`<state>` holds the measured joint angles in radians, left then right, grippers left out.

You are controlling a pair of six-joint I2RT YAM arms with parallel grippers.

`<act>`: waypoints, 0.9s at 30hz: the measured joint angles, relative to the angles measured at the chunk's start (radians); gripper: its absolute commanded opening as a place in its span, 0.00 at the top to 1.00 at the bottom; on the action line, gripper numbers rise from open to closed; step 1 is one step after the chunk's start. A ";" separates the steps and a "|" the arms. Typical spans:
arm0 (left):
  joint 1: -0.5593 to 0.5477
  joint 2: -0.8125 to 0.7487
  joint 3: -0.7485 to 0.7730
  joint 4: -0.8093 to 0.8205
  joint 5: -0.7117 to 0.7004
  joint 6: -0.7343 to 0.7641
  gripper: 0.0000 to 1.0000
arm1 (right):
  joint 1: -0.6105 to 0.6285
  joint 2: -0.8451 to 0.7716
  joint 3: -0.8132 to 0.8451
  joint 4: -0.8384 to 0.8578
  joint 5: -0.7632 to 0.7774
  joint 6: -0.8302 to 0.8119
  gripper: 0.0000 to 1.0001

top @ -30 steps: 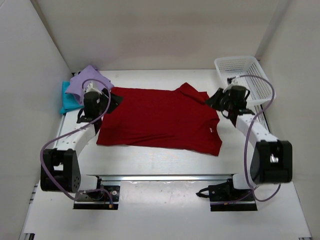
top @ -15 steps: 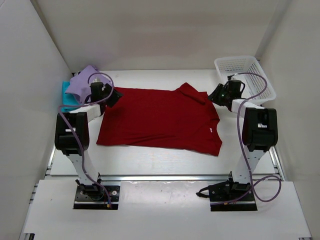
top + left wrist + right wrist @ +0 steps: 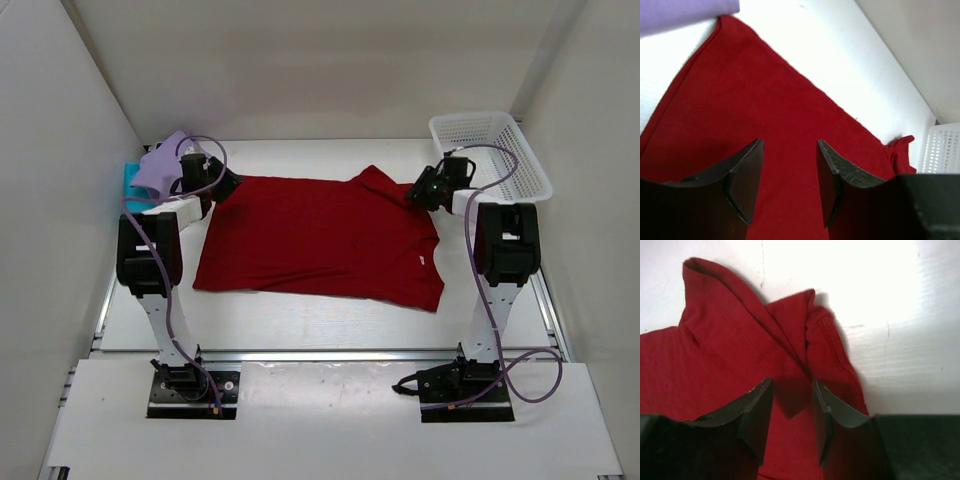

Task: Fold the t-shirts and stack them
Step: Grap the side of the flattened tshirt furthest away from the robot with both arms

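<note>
- Dark red t-shirt (image 3: 320, 235) lies spread flat on the white table (image 3: 300, 325), reaching from one gripper to the other
- Left gripper (image 3: 222, 186) hovers over the shirt's far left corner, its jaws parted with nothing between them; red cloth fills the view beneath its fingers (image 3: 747, 170)
- Right gripper (image 3: 422, 190) hangs over the crumpled sleeve at the shirt's far right corner, jaws likewise apart, released and gripping nothing
- Lavender t-shirt (image 3: 165, 165) sits just left of and beyond the left gripper, lying on top of a teal t-shirt (image 3: 130, 183)
- White mesh basket (image 3: 530, 175) stands just right of the right gripper
</note>
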<state>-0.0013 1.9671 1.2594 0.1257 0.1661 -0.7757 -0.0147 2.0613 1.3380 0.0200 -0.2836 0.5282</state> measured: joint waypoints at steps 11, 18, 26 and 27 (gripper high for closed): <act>0.000 0.025 0.037 -0.011 0.001 -0.002 0.44 | 0.013 0.017 0.001 -0.006 0.004 0.029 0.98; 0.010 0.025 0.037 -0.011 0.006 -0.012 0.45 | 0.073 0.017 0.080 -0.038 0.014 -0.031 1.00; 0.026 0.025 0.037 0.005 0.006 -0.023 0.44 | 0.288 0.017 0.147 -0.163 0.288 -0.253 0.68; 0.026 0.025 0.037 0.010 0.006 -0.024 0.44 | 0.322 0.016 0.137 -0.169 0.307 -0.272 0.65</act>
<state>0.0246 1.9919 1.2964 0.1352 0.1719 -0.8001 0.3069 2.0777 1.4754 -0.1490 0.0231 0.2558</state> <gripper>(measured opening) 0.559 0.312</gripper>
